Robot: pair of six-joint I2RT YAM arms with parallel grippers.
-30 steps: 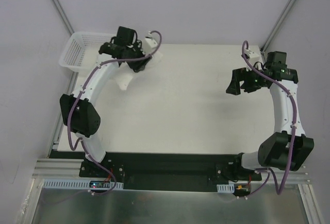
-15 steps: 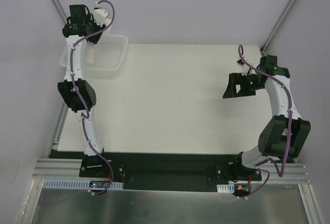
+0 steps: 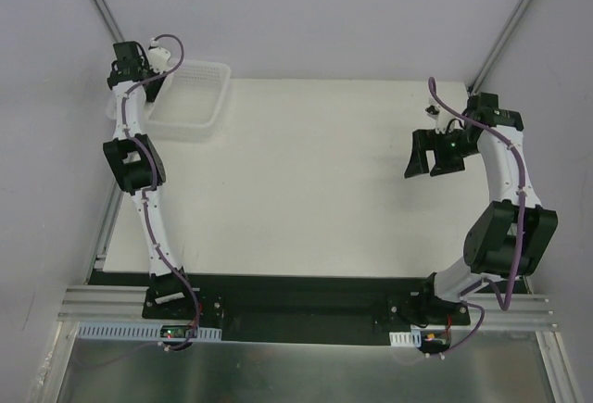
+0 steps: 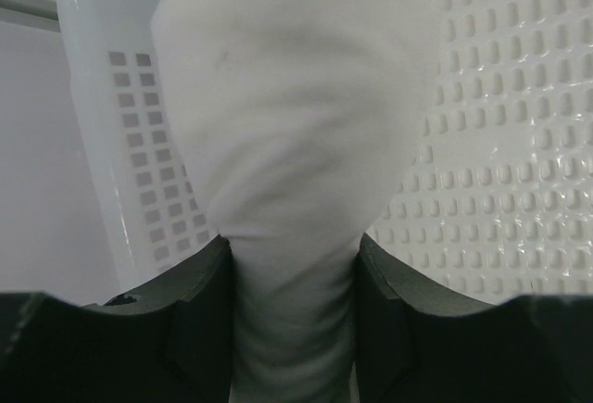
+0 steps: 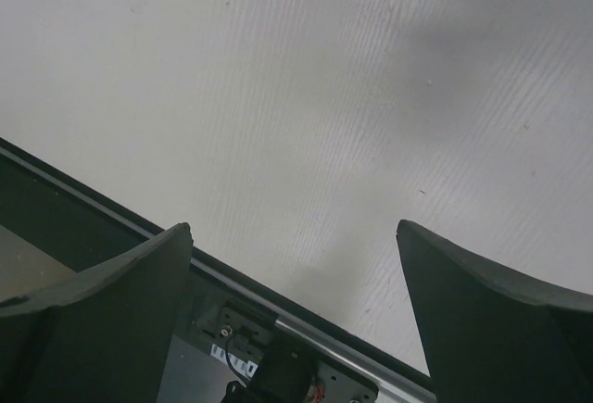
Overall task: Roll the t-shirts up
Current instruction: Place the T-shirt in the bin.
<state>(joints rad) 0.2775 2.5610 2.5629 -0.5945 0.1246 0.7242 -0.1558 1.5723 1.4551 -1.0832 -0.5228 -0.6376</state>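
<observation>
Left claw (image 4: pixel 292 278), clamped on rolled t-shirt (image 4: pixel 287 125), is swung to basket (image 4: pixel 491 144); low release is advised; right claw (image 5: pixel 292 264) is held wide, empty

Left arm (image 3: pixel 153 222) is standing stretched toward the far left, left fingers (image 4: pixel 195 320) pinching the t-shirt (image 4: pixel 287 125). Right arm (image 3: pixel 508 167) is hovering elbow-bent, right fingers (image 5: pixel 120 310) gaping wide.

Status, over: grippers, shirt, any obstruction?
Copy: left gripper shut on bunched t-shirt, at the basket; right gripper open, empty, above table; no obstruction seen.
</observation>
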